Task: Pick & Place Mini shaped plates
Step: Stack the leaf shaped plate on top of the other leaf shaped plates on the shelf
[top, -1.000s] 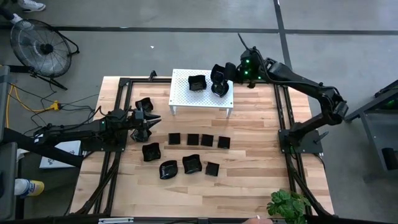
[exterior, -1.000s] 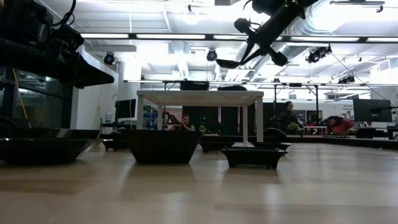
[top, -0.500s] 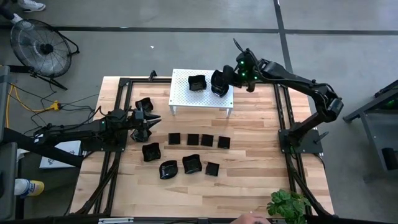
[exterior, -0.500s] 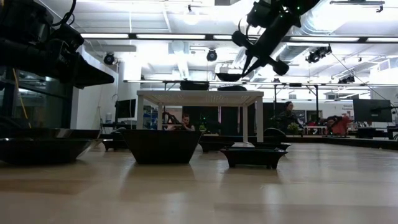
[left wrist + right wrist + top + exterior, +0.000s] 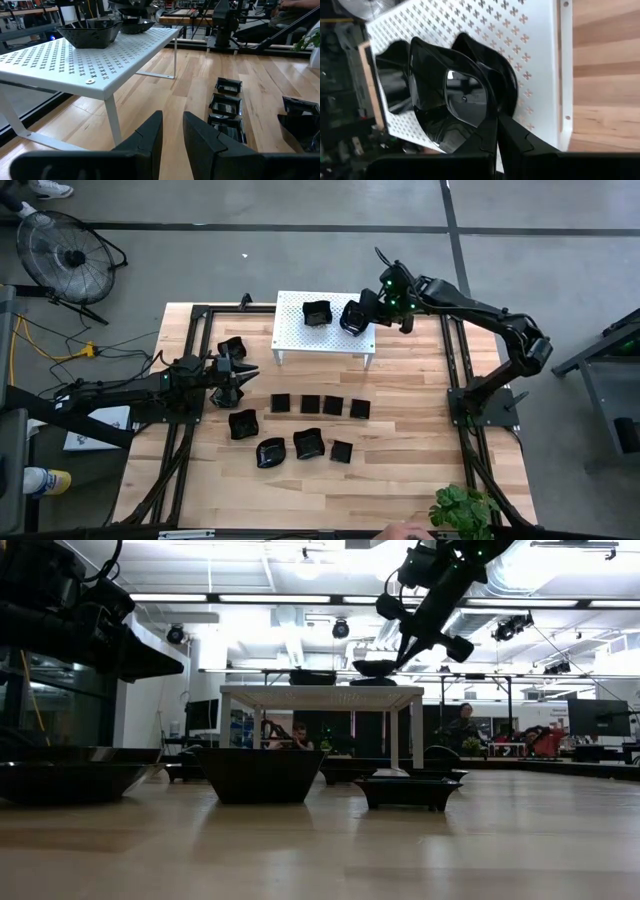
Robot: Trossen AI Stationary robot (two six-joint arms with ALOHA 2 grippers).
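The white perforated stand [image 5: 300, 335] stands at the table's far middle, with one black mini plate [image 5: 317, 312] resting on its top. My right gripper [image 5: 496, 131] is over the stand's right end, shut on a rounder glossy black plate [image 5: 462, 97]. That plate hangs close over another black plate [image 5: 372, 682], which lies on the stand. Several more mini plates lie on the wooden table, among them a row of flat squares [image 5: 310, 404]. My left gripper [image 5: 172, 132] waits at the table's left, fingers slightly apart around nothing. My right gripper pinches the round plate's rim [image 5: 489, 117] between its two fingers, on the side nearest the wrist. The fingers come slanting down from the table's far right. The plate [image 5: 375, 667] sits about level, lifted just above the plate below it on the stand.
Wavy-rimmed plates [image 5: 270, 451] and squares [image 5: 342, 450] lie toward the near middle, and plates sit on both sides of my left arm. Black frame rails [image 5: 460, 370] run along both table sides. A potted plant [image 5: 462, 510] is at the near right corner.
My right gripper has come down toward the stand's right end and tipped further downward, rolling a little, still shut on the plate. The plate, earlier tilted and high above the stand, now sits about level just over the plate lying there.
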